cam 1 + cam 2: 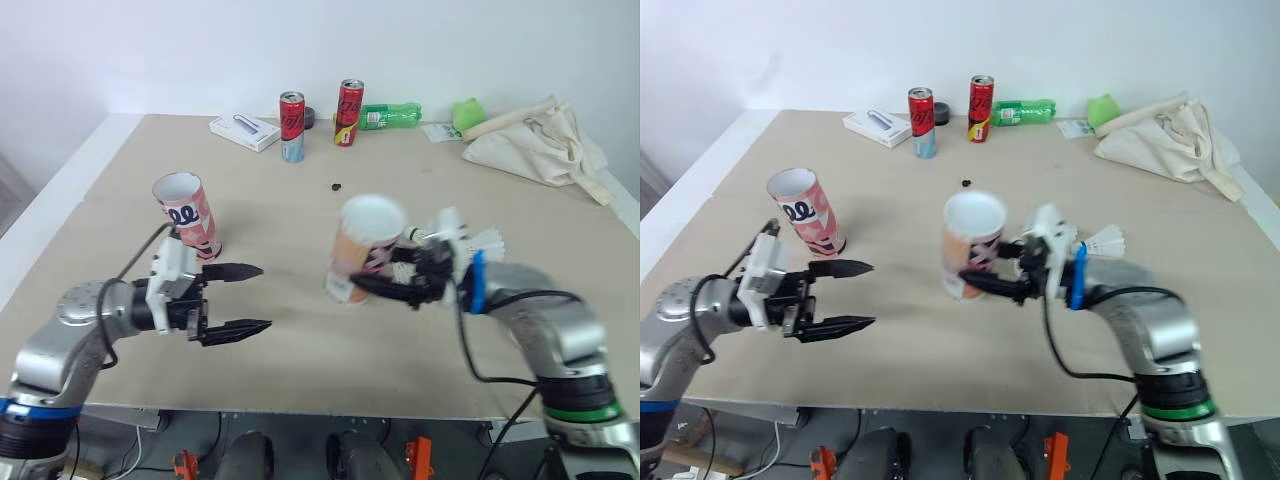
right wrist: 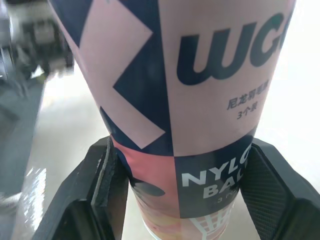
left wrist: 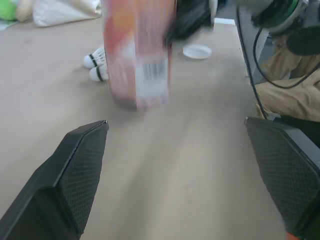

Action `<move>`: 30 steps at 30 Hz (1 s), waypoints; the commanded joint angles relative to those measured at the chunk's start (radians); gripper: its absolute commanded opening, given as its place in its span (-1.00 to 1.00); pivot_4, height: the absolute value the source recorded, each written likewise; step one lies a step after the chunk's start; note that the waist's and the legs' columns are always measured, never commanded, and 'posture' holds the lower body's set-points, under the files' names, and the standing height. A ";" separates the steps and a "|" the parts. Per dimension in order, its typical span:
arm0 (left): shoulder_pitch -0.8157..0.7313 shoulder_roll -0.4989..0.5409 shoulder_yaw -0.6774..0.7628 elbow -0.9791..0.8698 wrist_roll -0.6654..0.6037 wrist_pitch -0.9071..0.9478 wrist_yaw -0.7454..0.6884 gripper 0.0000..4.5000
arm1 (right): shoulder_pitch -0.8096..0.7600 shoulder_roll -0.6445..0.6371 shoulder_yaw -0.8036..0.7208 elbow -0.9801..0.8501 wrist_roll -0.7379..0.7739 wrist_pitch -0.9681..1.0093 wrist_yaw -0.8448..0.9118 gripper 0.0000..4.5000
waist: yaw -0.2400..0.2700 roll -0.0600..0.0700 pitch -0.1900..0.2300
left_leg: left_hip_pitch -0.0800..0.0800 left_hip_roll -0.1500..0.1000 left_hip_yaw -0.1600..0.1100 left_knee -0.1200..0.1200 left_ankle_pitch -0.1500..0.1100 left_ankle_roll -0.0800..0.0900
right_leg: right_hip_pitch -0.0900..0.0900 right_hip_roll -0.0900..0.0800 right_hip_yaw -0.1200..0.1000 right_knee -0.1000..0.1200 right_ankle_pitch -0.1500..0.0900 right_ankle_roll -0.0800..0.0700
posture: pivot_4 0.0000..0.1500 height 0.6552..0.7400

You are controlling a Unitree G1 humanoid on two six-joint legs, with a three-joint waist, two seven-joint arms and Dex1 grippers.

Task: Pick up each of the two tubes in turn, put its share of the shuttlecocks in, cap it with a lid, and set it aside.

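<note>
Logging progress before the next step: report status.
Left tool open, empty. Right tool shut on tube, capped. Second tube standing by left arm. Shuttlecocks behind right arm.

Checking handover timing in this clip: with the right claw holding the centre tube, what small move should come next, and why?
Probably carry the shuttlecock tube off with the right claw to set it aside. The right claw is shut on its lower part, the left is empty and aimed at it, and the shuttlecocks lie beside the right arm.
</note>
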 commanded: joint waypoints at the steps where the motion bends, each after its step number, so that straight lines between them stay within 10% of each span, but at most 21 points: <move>1: -0.028 -0.027 -0.037 0.006 0.032 -0.038 0.004 1.00 | 0.021 -0.055 -0.263 -0.006 0.038 0.035 -0.151 0.35 | 0.000 0.000 0.000 | 0.000 0.000 0.000 0.000 0.000 0.000 | 0.000 0.000 0.000 0.000 0.000 0.000 | 1.00 1.00; 10: -0.098 -0.062 -0.095 0.106 0.095 -0.114 -0.046 1.00 | 0.048 -0.108 -0.747 0.299 -0.076 0.058 -0.634 0.35 | 0.000 0.001 -0.001 | 0.000 -0.001 0.000 0.000 0.000 0.000 | 0.000 0.001 0.001 0.000 0.000 0.000 | 1.00 1.00; 30: -0.080 -0.084 -0.113 0.144 0.124 -0.166 -0.063 1.00 | 0.069 -0.086 -0.597 0.806 -0.220 -0.128 -0.709 0.35 | -0.040 -0.001 -0.003 | 0.009 -0.003 0.017 0.000 0.000 0.001 | 0.004 0.003 0.025 -0.002 0.005 0.014 | 1.00 1.00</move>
